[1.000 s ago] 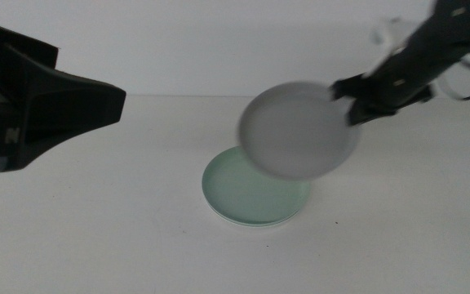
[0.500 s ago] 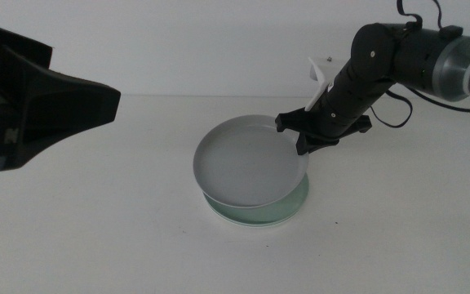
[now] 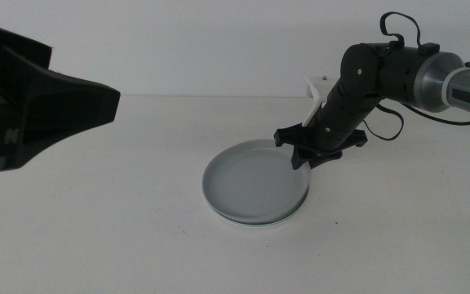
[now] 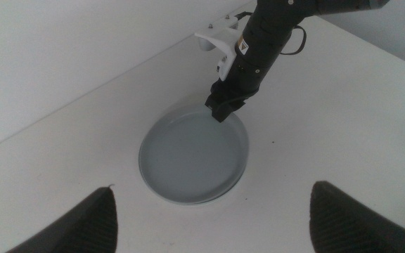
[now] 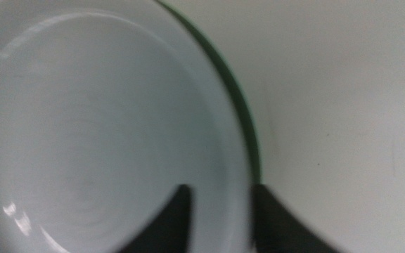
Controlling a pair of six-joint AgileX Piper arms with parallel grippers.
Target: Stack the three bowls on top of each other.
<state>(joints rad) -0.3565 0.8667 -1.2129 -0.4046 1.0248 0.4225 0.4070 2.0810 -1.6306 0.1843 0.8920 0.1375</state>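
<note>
Light was even and diffuse, shadows faint. A small glare spot marked the pale grey matte bowl (image 5: pixel 13 211). The right wrist view was soft, the near dark jaws blurred.

A pale grey bowl (image 3: pixel 255 181) has a smooth, matte plastic look with faint concentric rings and small soft glints inside. Under it, a mint green bowl's (image 5: pixel 248 133) rim looks equally smooth. The white table (image 3: pixel 121 229) appears matte and even.

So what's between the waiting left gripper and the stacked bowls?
Only bare white table. The left wrist view shows nothing between the left gripper and the grey bowl; the right gripper is at the bowl's far rim.
</note>
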